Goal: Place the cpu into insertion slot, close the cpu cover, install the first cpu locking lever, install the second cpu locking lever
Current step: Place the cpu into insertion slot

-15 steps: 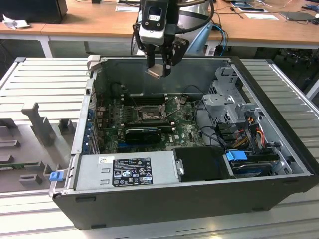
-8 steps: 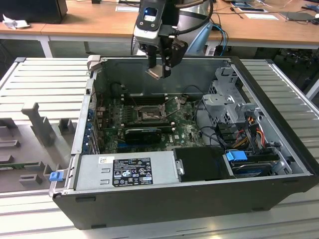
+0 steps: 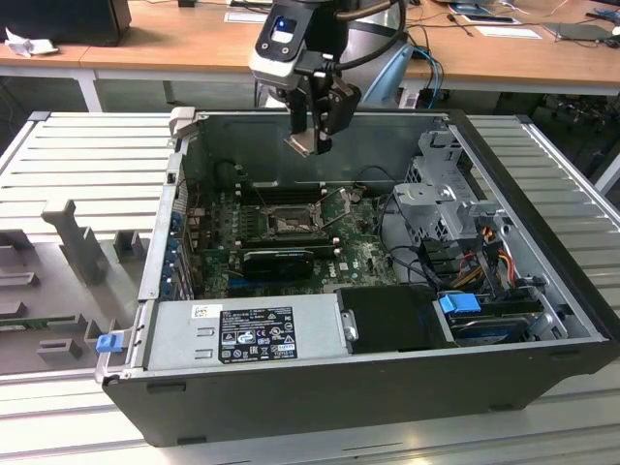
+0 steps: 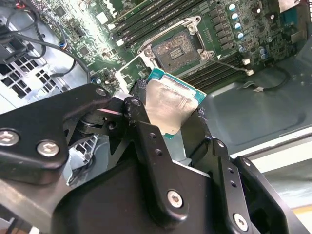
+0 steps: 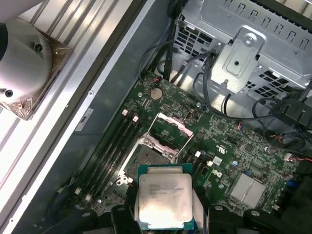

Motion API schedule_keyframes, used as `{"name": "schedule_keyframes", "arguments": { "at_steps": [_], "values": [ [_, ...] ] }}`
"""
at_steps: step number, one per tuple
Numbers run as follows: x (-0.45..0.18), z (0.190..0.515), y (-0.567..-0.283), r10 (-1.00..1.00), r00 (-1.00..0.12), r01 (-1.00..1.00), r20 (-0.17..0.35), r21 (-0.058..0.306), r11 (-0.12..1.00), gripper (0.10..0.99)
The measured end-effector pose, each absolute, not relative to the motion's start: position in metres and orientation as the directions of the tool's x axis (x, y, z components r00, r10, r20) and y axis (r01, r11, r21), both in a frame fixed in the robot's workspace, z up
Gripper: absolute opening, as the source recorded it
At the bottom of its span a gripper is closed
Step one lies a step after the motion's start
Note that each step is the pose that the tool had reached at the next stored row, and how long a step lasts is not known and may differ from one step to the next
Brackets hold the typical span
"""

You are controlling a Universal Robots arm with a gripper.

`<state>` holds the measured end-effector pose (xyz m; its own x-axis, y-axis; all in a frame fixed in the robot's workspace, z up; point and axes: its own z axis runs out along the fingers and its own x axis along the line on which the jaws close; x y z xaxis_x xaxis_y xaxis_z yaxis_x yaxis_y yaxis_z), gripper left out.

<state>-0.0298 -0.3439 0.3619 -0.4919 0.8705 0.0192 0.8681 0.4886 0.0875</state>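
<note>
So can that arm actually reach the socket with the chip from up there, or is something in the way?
Probably yes. The gripper holds the chip above the open case, and the socket lies uncovered below it, with no cable or part seen between them.

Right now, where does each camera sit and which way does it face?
Exterior view: off the arm, looking down into the open case; shows the wrist and pincer gripping the cpu.
First wrist view: on the wrist, looking down past the cpu at the insertion slot; pincer fingers flank it.
Second wrist view: on the wrist, close behind the pincer, facing the slot obliquely.
Shared: both wrist views show the held cpu and the open slot.
</note>
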Motion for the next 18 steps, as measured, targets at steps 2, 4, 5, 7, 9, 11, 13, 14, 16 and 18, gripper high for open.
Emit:
{"name": "schedule_keyframes", "arguments": {
  "at_steps": [2,4,5,7,9,11,13,14,16,18],
  "values": [
    [-0.0298,0.3613,-0.3439,0.884,-0.467,0.882,0.019,0.087,0.464,0.525],
    [-0.0298,0.3605,-0.3439,0.905,-0.426,0.902,0.019,0.087,0.423,0.525],
    [-0.0297,0.3603,-0.3439,0.911,-0.412,0.908,0.019,0.087,0.409,0.525],
    [-0.0297,0.3597,-0.3439,0.924,-0.382,0.921,0.019,0.087,0.379,0.525],
    [-0.0298,0.3590,-0.3439,0.937,-0.350,0.934,0.019,0.087,0.347,0.525],
    [-0.0297,0.3585,-0.3439,0.946,-0.324,0.943,0.019,0.087,0.321,0.525],
    [-0.0301,0.3582,-0.3439,0.949,-0.314,0.946,0.019,0.087,0.311,0.525],
    [-0.0303,0.3576,-0.3439,0.950,-0.313,0.947,0.019,0.087,0.310,0.525],
    [-0.0304,0.3552,-0.3439,0.950,-0.311,0.947,0.019,0.087,0.308,0.525],
    [-0.0304,0.3537,-0.3439,0.951,-0.309,0.948,0.020,0.086,0.306,0.525]
  ]
}}
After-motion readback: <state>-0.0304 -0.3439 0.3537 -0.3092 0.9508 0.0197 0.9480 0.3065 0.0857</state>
